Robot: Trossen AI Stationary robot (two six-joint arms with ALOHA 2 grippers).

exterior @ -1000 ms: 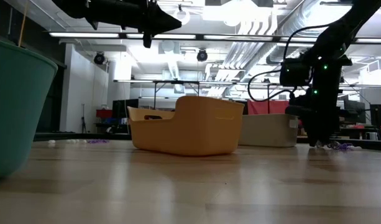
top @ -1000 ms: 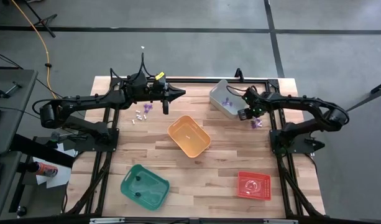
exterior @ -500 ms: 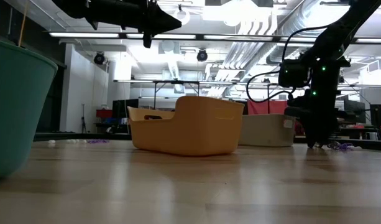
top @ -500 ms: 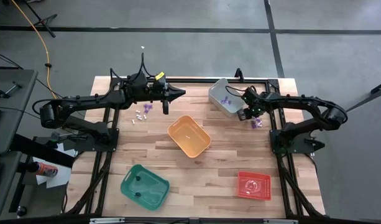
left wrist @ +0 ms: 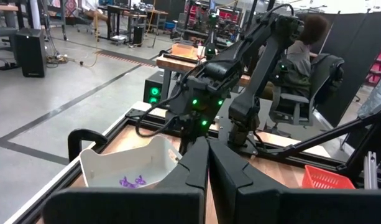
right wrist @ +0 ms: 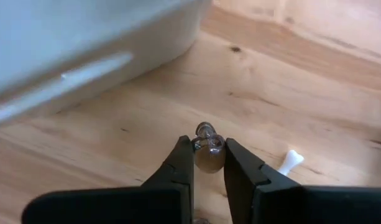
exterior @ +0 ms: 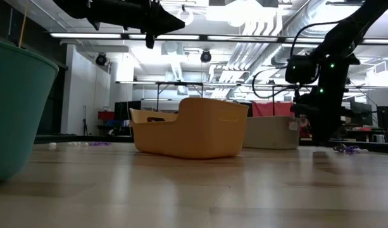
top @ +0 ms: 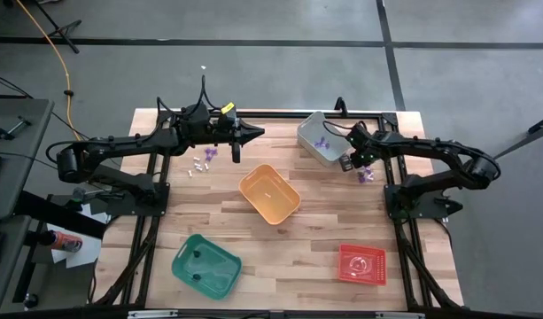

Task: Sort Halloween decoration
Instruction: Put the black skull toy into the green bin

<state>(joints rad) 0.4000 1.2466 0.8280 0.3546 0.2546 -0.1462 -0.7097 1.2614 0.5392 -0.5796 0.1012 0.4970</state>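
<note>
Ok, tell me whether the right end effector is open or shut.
Shut: the right end effector pinches a small trinket between its fingers, beside the grey bin.

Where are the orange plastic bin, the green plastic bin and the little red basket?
Orange plastic bin (top: 269, 193): high view, on its inside floor.
Green plastic bin (top: 206, 265): high view, on its inside floor.
Small red plastic basket (top: 361, 264): high view, on its mesh bottom.

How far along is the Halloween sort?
Done: a few purple trinkets lie in the grey bin, and something small sits in the orange bin. In hand: the right gripper is shut on a small pale trinket beside the grey bin; the left gripper is shut, holding nothing visible, above the table. Left: loose trinkets on the left side and purple ones on the right.
</note>
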